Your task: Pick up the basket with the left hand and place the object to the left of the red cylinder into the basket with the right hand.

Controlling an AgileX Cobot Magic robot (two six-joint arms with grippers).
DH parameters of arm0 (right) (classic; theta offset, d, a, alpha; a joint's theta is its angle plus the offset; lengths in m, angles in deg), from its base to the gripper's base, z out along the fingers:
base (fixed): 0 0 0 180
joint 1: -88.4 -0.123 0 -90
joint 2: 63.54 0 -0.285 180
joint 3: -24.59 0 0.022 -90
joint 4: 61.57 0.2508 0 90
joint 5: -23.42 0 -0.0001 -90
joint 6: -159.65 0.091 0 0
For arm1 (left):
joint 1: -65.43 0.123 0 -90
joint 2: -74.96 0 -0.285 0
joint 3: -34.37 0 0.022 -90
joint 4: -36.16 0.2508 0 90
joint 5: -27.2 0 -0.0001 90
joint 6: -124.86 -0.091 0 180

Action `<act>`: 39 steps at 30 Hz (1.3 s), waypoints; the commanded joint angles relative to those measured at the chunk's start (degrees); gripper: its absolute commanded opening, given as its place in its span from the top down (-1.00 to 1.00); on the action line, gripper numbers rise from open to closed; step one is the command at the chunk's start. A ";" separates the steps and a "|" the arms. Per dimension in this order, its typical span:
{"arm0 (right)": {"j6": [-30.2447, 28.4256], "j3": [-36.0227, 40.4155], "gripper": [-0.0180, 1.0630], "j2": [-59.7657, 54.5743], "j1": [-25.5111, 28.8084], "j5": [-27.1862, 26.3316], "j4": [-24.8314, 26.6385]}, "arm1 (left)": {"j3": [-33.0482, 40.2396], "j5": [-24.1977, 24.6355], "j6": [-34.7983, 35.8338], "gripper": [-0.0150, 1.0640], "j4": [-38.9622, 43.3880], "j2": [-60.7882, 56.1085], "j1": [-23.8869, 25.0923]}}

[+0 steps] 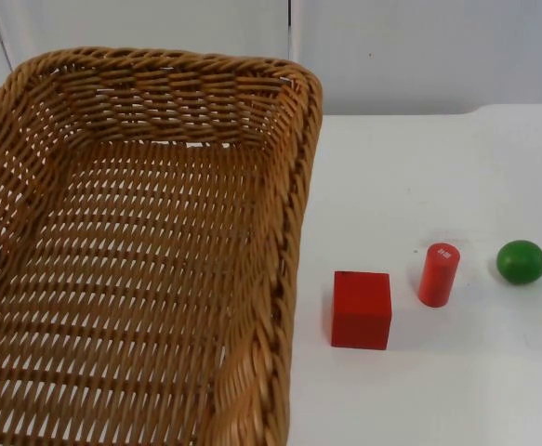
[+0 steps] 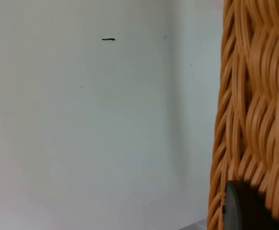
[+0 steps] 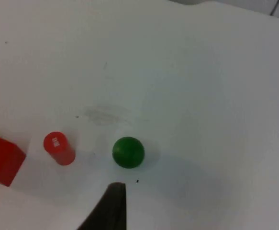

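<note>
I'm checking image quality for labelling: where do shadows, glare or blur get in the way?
Top view: even light, the red cube, red cylinder and green ball cast faint short shadows, no glare. Left wrist view: the basket wall is close and soft. Right wrist view: slightly soft, pale shadows beside the blocks.

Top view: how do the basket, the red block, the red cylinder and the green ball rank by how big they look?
1. Basket, by far the largest, though it sits closest to the camera.
2. Red block.
3. Red cylinder and green ball: too alike to rank; the cylinder is taller, the ball wider.
</note>
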 commanded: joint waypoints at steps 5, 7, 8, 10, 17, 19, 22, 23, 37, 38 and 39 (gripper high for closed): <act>-14.47 -2.73 -0.98 -7.06 0.29 -0.01 12.90 | 0.09 0.10 0.32 0.98 -1.88 -0.71 -0.22; -16.61 -3.72 -0.98 -8.28 0.29 0.72 14.77 | 0.09 0.10 0.32 0.98 -1.88 -0.71 -0.22; -18.46 -4.52 -0.98 -9.27 0.29 1.60 15.59 | 0.09 0.10 0.32 0.98 -1.88 -0.71 -0.22; -20.32 -5.77 -0.98 -11.15 0.19 2.80 16.42 | 0.09 0.10 0.32 0.98 -1.88 -0.71 -0.22; -30.92 -9.03 -0.91 -17.67 -6.82 3.99 16.74 | 0.09 -0.01 0.57 0.98 -1.88 -0.71 -0.22; -34.41 -9.13 -0.91 -19.76 -10.20 2.89 16.74 | 0.09 -0.01 0.84 0.98 -1.88 -0.71 -0.22; -38.62 -9.13 -0.91 -22.55 -14.55 1.00 16.74 | 0.09 -0.01 1.13 0.98 -1.88 -0.71 -0.22; -38.62 -9.13 -0.91 -22.55 -14.55 1.00 16.74 | 0.09 -0.01 1.13 0.98 -1.88 -0.71 -0.22; -48.53 -9.70 -0.91 -38.22 -26.00 -7.51 17.14 | 0.09 -0.01 1.75 0.98 -1.88 -0.71 -0.22; -49.21 -9.99 -0.91 -39.53 -26.31 -7.51 17.14 | 0.09 -0.01 1.75 0.98 -1.88 -0.71 -0.22; -49.21 -9.99 -0.91 -39.53 -26.31 -7.51 17.14 | 0.09 -0.01 1.75 0.98 -1.88 -0.71 -0.22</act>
